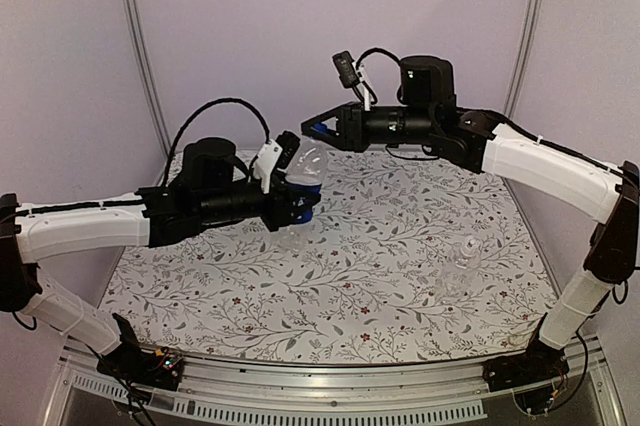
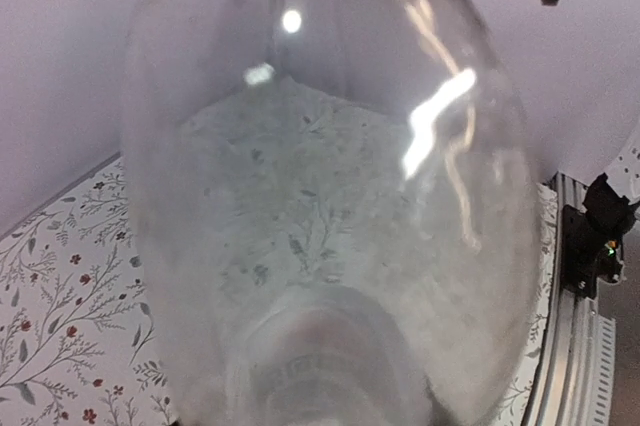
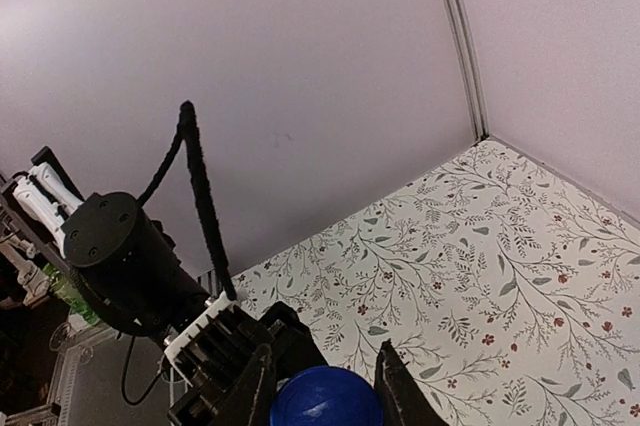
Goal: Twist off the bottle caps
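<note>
The left end effector grips the labelled bottle above the counter, the right end effector pinches the blue cap, and a clear bottle stands apart.

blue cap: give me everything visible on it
The blue cap is a small round screw cap, bright blue and plastic-looking, its smooth top facing the right wrist camera and cut off by the frame's bottom edge. It sits between the right gripper's two dark fingers, which appear to press its sides. It is raised above the table, close over the labelled bottle held by the left gripper. Whether it is on or off the neck cannot be told.
</note>
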